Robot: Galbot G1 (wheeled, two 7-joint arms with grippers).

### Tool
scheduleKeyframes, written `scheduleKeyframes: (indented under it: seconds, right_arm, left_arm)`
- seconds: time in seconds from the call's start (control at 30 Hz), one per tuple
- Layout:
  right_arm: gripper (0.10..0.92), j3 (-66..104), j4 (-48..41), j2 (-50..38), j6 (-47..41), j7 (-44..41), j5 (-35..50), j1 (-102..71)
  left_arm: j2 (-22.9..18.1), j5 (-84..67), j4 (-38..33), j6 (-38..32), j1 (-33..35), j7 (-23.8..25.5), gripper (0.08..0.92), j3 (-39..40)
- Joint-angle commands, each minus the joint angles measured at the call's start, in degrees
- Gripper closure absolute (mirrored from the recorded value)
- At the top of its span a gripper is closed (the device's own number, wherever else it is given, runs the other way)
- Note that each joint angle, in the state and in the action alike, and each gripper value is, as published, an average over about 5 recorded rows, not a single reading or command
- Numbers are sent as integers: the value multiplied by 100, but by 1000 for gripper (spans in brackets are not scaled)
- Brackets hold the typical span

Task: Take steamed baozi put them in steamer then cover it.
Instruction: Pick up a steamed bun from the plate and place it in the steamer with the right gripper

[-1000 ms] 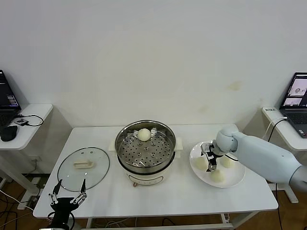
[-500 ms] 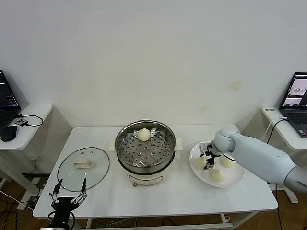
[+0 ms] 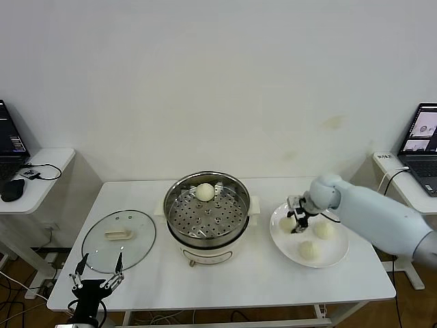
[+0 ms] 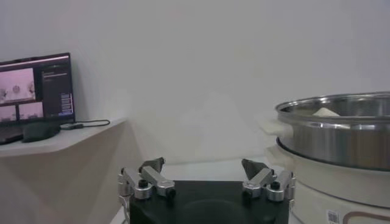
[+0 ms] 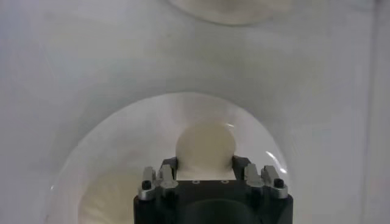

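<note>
My right gripper (image 3: 295, 220) is shut on a cream-white baozi (image 3: 287, 223), holding it just above the left part of the white plate (image 3: 285, 242). In the right wrist view that baozi (image 5: 205, 148) sits squeezed between the fingers of the right gripper (image 5: 205, 165). Two more baozi (image 3: 323, 229) (image 3: 309, 250) lie on the plate. Another baozi (image 3: 205, 191) rests at the back of the perforated tray in the steel steamer (image 3: 207, 212). The left gripper (image 3: 96, 272) is open above the table's front left part; the left wrist view shows it (image 4: 204, 167) beside the steamer (image 4: 341, 131).
A glass lid (image 3: 119, 236) with a pale handle lies flat on the table left of the steamer. Side desks carry laptops at far left (image 3: 10, 140) and far right (image 3: 423, 137). The white table (image 3: 239, 280) has bare surface along its front.
The right gripper closed on the left baozi of the plate and rose with it, shifting slightly back. The left arm stayed still.
</note>
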Motion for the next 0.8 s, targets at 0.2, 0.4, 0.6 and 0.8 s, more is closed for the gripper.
scheduleKeyframes:
  seconds: [0.2,0.4,0.6,0.8]
  right_arm:
    - [448,-1128,793,114,-481,51,1949,2943]
    - [444,-1346,962,893,-1013,361,2883,3253]
    - [440,-1341,785,1907,-1538,776,3348,2793]
    - [440,-1452,529,2665,-1972,1120,3579,2340]
  left_arm:
    - [98,-122,-72,-15,32,19,177,-14]
    - [100,-145,-88,-40,28,22,177,-17]
    - [59,-140,-118,-51,45,23,177,-39]
    - [14,-138,-142,-49,41,24,177,-63]
